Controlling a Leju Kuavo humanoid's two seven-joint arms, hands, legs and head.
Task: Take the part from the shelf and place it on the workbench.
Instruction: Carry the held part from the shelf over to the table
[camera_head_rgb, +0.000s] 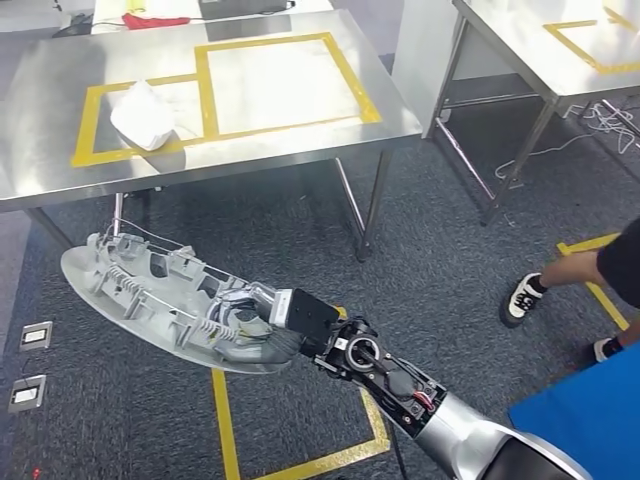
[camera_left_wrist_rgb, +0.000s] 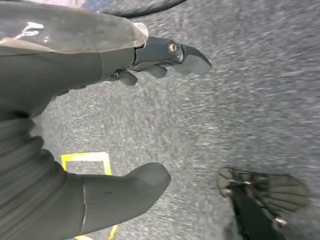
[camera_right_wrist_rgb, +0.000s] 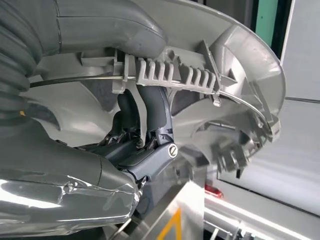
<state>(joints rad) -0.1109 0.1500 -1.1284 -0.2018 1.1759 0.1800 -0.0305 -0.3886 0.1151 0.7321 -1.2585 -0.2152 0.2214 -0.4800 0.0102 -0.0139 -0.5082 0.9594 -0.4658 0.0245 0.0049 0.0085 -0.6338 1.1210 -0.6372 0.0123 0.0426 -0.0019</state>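
A long grey oval plastic part (camera_head_rgb: 143, 295) with ribs and clips on its inner face hangs in the air in front of the workbench (camera_head_rgb: 45, 110), above the carpet. My right hand (camera_head_rgb: 260, 325) grips the part at its near end; in the right wrist view the fingers (camera_right_wrist_rgb: 156, 107) hook through an opening of the part (camera_right_wrist_rgb: 234, 65) and the thumb (camera_right_wrist_rgb: 113, 27) lies over its edge. The bench is a steel table with yellow tape rectangles (camera_head_rgb: 279, 85). My left hand (camera_left_wrist_rgb: 124, 115) hangs over the floor, thumb and fingers apart, holding nothing.
A crumpled white bag (camera_head_rgb: 143, 115) lies in the left taped rectangle of the bench. A second steel table (camera_head_rgb: 543, 50) stands at the right. A person's shoes (camera_head_rgb: 522, 298) and bare leg are at the right edge, beside a blue surface (camera_head_rgb: 589, 420). Yellow tape lines mark the grey carpet.
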